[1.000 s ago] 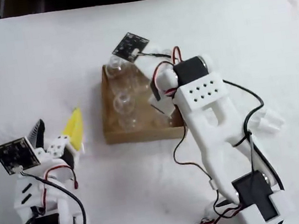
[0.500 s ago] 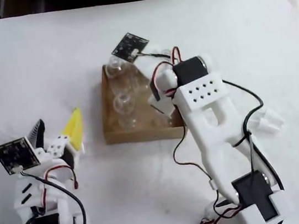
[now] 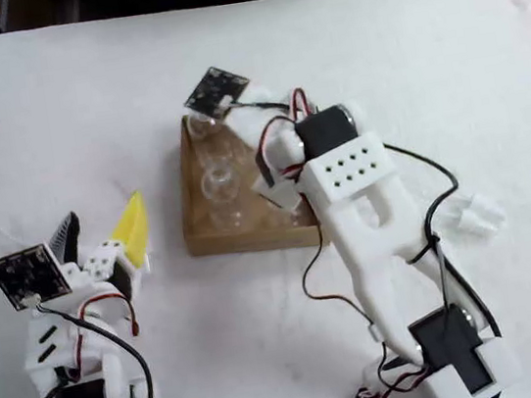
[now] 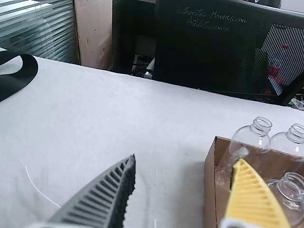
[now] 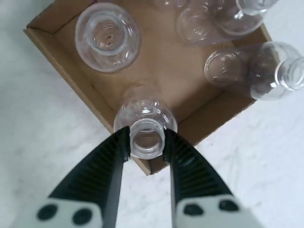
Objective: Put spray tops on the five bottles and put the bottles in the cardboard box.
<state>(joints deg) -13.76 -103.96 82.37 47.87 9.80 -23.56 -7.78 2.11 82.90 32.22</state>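
One open-necked bottle point(image 5: 145, 116) pinched at the neck by right claw point(image 5: 146, 142), against a box point(image 5: 57, 52) wall per right wrist view. High view gives layout: left claw point(image 3: 102, 232) spread over tabletop point(image 3: 55, 110), 8 o'clock of box. Left wrist view: more bottles point(image 4: 254, 137) upright inside.

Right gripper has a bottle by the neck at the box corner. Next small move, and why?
Probably open the right gripper and release: it is shut on the neck of the bottle, which looks upright inside the corner of the cardboard box. Its mouth is uncapped, though.
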